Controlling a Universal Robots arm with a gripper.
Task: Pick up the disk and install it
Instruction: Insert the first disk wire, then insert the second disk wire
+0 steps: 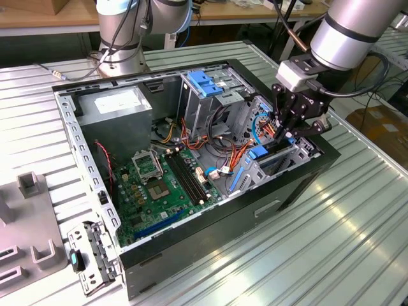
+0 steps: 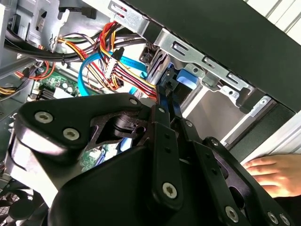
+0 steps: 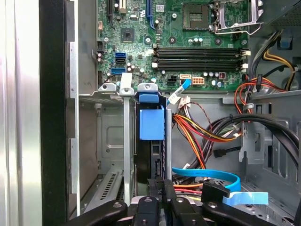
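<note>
Exterior view, right of frame: we log the gripper (image 1: 285, 135) lowered into the open computer case (image 1: 210, 223), at the drive bay (image 1: 271, 167) by the case's right wall. First wrist view, lower centre: the disk (image 3: 151, 123) stands on edge in that bay, blue carrier outward, the gripper's fingers (image 3: 157, 190) nearly shut at its near end. We also list the motherboard (image 1: 159, 185), the coloured cable bundle (image 3: 202, 129), and a person's hand (image 2: 277, 174) resting outside the case.

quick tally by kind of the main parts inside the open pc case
disk: 1
power supply: 1
motherboard: 1
cage with blue top: 1
total: 4
</note>
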